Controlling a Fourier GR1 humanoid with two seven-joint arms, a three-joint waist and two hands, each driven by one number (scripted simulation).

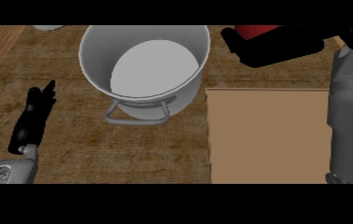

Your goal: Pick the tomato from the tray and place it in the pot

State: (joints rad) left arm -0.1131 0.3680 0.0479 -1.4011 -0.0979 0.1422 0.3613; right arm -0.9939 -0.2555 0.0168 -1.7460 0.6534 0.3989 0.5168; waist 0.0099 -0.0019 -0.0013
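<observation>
Right hand [279, 48] curled round tomato [257, 30] near counter's far right edge, beside pot [144, 64]. Tomato likely soft, smooth (cradle its sides). Left hand [31, 118] rests straight-fingered by the left edge.

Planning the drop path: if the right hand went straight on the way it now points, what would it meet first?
The right hand, curled round the tomato, points toward the view's left. The pot rim is the first thing in that line, though the hand may be above it; depth is unclear.
</observation>
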